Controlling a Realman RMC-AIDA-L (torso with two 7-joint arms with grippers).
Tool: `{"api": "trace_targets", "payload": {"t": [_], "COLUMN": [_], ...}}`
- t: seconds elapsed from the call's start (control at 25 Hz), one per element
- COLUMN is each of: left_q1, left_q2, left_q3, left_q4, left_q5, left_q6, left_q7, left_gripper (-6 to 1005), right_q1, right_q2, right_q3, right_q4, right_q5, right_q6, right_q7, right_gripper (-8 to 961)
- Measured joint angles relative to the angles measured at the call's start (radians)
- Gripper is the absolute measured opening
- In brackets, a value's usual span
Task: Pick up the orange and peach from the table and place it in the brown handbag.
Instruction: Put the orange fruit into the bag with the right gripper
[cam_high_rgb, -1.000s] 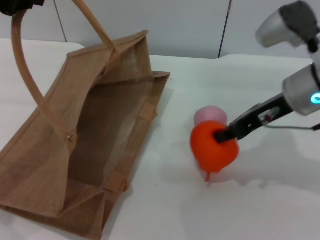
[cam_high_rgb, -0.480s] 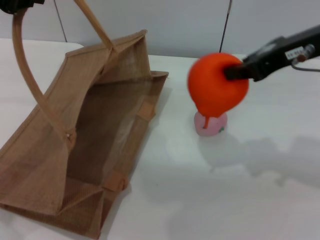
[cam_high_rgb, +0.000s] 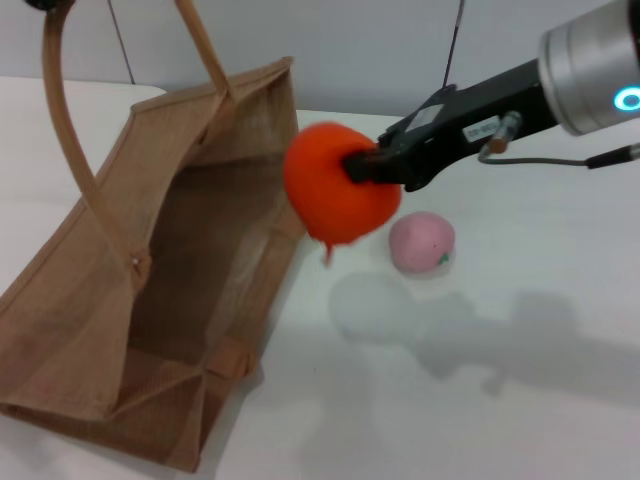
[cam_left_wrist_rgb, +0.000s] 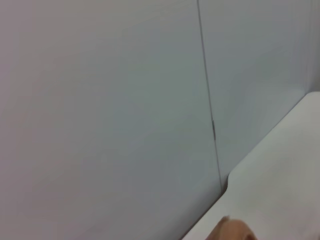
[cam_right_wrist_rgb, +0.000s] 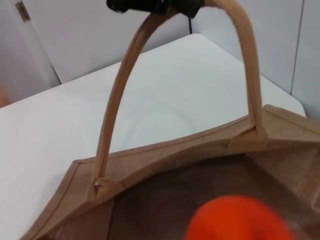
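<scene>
My right gripper (cam_high_rgb: 363, 168) is shut on the orange (cam_high_rgb: 338, 190) and holds it in the air beside the brown handbag's (cam_high_rgb: 170, 270) open right edge. The orange also shows blurred in the right wrist view (cam_right_wrist_rgb: 240, 220), above the bag's opening (cam_right_wrist_rgb: 200, 175). The peach (cam_high_rgb: 422, 243) lies on the table to the right of the orange, apart from it. My left gripper (cam_right_wrist_rgb: 155, 6) is shut on the top of one of the bag's strap handles (cam_right_wrist_rgb: 117, 105) and holds it up; in the head view it is almost out of frame at the top left.
The white table (cam_high_rgb: 500, 400) stretches to the right and front of the bag. A grey panelled wall (cam_high_rgb: 380, 50) stands behind the table. The left wrist view shows only wall, a table corner (cam_left_wrist_rgb: 280, 165) and a blurred bit of the bag's strap.
My right gripper has lifted the orange off the table and carried it left to the bag's edge. The peach, half hidden behind the orange before, now shows in full. The bag's handle shifted slightly.
</scene>
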Motion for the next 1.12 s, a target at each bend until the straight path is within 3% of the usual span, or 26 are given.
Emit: {"api": "trace_targets", "payload": {"t": [0.52, 0.8, 1.12], "left_q1": [-0.033, -0.053, -0.069], "left_q2": [0.001, 0.000, 0.000], "left_q3": [0.035, 0.035, 0.035], "left_q4": [0.015, 0.032, 0.034], "left_q5": [-0.055, -0.071, -0.120], "left_q6": [0.002, 0.002, 0.004], "left_q7": [-0.028, -0.036, -0.042], "left_gripper": [120, 120, 119], "right_q1": [0.063, 0.122, 0.144], "right_q2": [0.001, 0.000, 0.002], "right_q3": [-0.155, -0.162, -0.201], "right_q4": [0.213, 0.389, 0.470], "right_q5": [0.008, 0.119, 0.174], "right_q6": [-0.191, -0.278, -0.400], "right_q7": [-0.058, -0.178, -0.264], "right_gripper": [61, 61, 62]}}
